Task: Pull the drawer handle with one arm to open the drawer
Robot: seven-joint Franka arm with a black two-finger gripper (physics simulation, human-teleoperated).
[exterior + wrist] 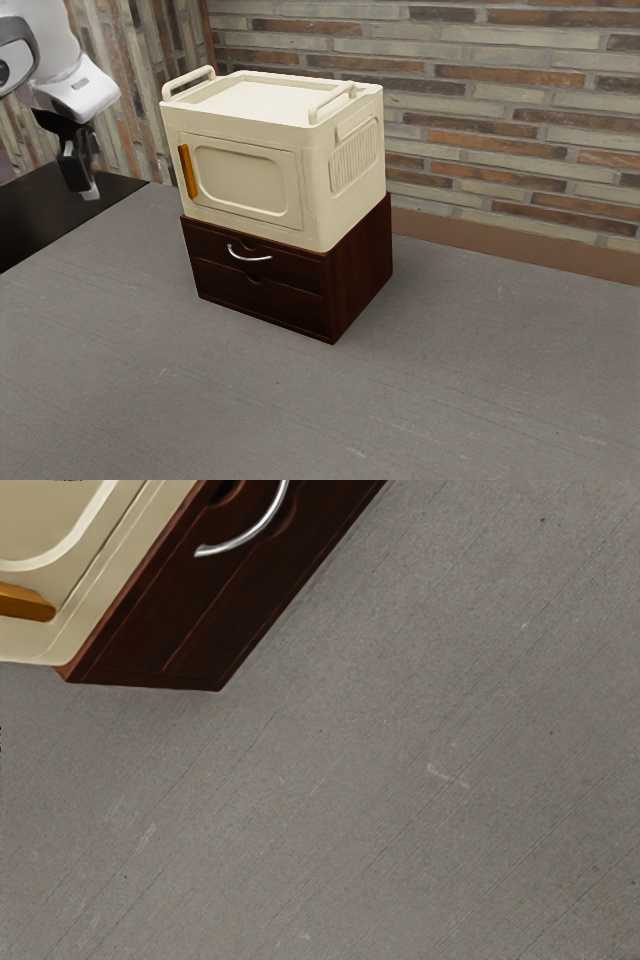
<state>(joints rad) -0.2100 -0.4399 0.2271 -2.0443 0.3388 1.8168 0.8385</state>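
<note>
The curved silver handle (250, 259), running lengthwise across the closed upper drawer (296, 268) of a dark wooden cabinet (362, 262) on the grey tabletop (470, 390), lies lower and toward the exterior view's right from the single arm's (52, 62) black tool (88, 190), which hangs well apart, apparently empty, though how wide it stands cannot be told.

exterior angled down, wrist nearer, drawers (290, 270) shared
</note>
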